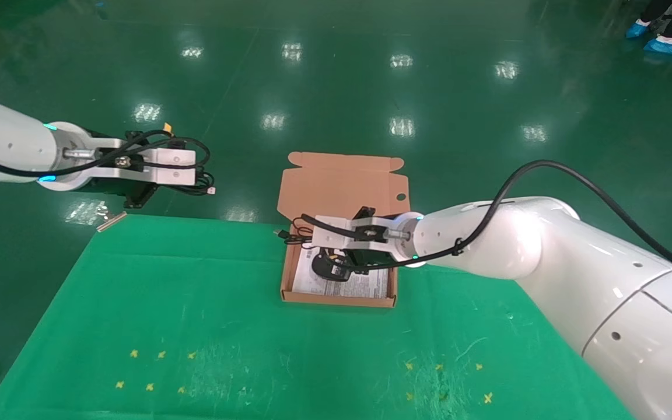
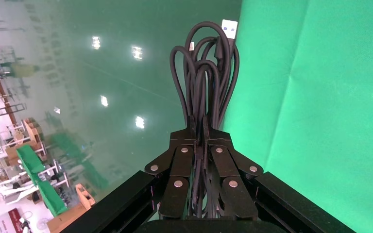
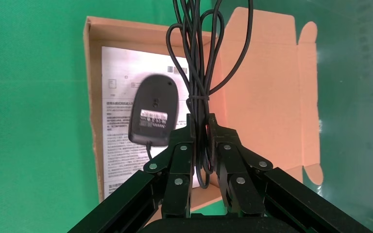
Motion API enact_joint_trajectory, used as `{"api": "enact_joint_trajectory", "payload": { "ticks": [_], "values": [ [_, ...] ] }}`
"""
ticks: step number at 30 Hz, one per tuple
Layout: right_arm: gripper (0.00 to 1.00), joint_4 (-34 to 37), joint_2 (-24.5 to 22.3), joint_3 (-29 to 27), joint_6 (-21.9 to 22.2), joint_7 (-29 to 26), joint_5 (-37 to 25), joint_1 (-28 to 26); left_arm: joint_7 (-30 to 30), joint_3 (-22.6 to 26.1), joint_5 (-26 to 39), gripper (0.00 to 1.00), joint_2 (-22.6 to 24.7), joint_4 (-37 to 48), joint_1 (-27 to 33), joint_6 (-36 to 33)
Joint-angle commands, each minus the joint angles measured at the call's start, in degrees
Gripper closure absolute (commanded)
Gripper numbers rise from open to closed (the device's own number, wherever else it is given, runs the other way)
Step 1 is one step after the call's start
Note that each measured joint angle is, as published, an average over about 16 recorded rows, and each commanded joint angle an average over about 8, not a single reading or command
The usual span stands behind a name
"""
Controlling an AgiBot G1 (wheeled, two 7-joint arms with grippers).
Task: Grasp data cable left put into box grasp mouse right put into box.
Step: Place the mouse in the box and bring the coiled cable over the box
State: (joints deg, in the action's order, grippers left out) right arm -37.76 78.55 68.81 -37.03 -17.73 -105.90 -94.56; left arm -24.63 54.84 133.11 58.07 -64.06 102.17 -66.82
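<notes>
Black mouse [image 3: 153, 109] dangling over box [image 3: 93, 87], cord pinched in right hand [image 3: 201, 127]; left hand [image 2: 200, 133] clamped on data cable [image 2: 206, 73].

Two glossy white robot arms [image 1: 546, 251] with teal indicator lights at the wrists, thick black cables looped along them, silver wrist brackets, and black grippers [image 3: 200, 127] whose linked finger plates are fastened with round silver rivets.
</notes>
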Motion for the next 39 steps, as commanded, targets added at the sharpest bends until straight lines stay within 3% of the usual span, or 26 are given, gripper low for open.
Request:
{"api": "enact_joint_trajectory", "payload": {
  "ticks": [1, 13, 21, 29, 37, 39],
  "values": [
    [0.00, 0.4, 0.2, 0.8, 0.0, 0.0, 0.6, 0.0, 0.0, 0.0, 0.0, 1.00, 0.0, 0.0, 0.0, 0.0],
    [0.00, -4.9, -4.3, 0.8, -0.4, -1.2, 0.4, -0.4, 0.4, 0.2, -0.7, 1.00, 1.8, 0.3, -1.5, 2.0],
    [0.00, -17.7, -16.8, -0.3, -2.5, -6.0, -1.9, -2.6, 2.2, 0.6, -3.0, 1.00, 8.6, 4.3, -6.7, 10.6],
    [0.00, -35.6, -31.3, -1.0, -8.8, -17.2, -9.4, -4.9, 5.7, 1.7, -5.1, 1.00, 17.9, 13.5, -11.8, 21.6],
    [0.00, -39.9, -33.8, -1.0, -12.5, -21.6, -13.1, -6.3, 9.7, 7.1, -11.1, 1.00, 20.3, 16.3, -14.2, 29.3],
    [0.00, -40.2, -33.8, -1.0, -12.6, -21.7, -13.2, -6.4, 10.1, 8.5, -12.2, 0.75, 20.5, 16.5, -14.2, 30.3]
  ]
}}
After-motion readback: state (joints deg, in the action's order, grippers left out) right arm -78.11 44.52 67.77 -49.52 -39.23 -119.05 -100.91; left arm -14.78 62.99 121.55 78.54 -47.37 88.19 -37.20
